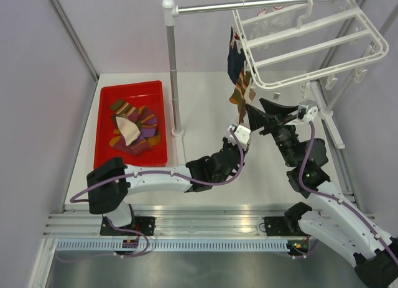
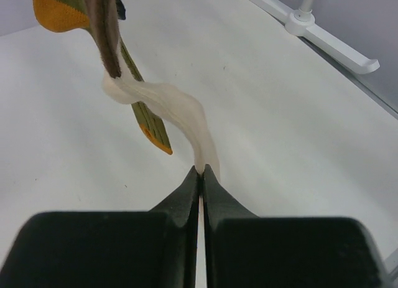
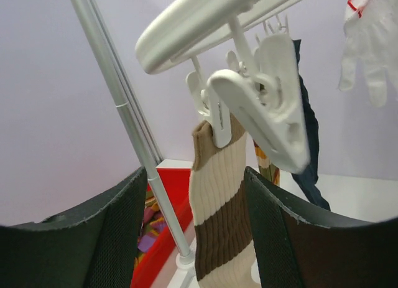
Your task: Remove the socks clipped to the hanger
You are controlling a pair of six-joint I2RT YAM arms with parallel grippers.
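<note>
The left gripper (image 2: 202, 171) is pinched fully shut on the cream toe end of a brown-and-cream striped ribbed fabric sock (image 3: 221, 226). The sock runs up and away from the fingertips in a wavy line. Just behind it, up and to the left of those fingers, hangs an olive fabric sock with orange tips (image 2: 149, 120).

The right gripper (image 3: 196, 173) stands wide open with nothing in it. The same striped sock hangs straight ahead between its two black fingers, its brown cuff caught in a small white plastic clip (image 3: 219, 123) above the fingertips. That clip dangles from the large white plastic rectangular drying hanger (image 3: 199, 20) overhead. A dark navy sock (image 3: 311, 145) hangs beyond the right-hand finger. A silver metal pole (image 3: 134, 126) slants up past the left-hand finger. Low beside that finger lies a red plastic tray (image 1: 130, 90) holding loose socks (image 1: 134, 129).
</note>
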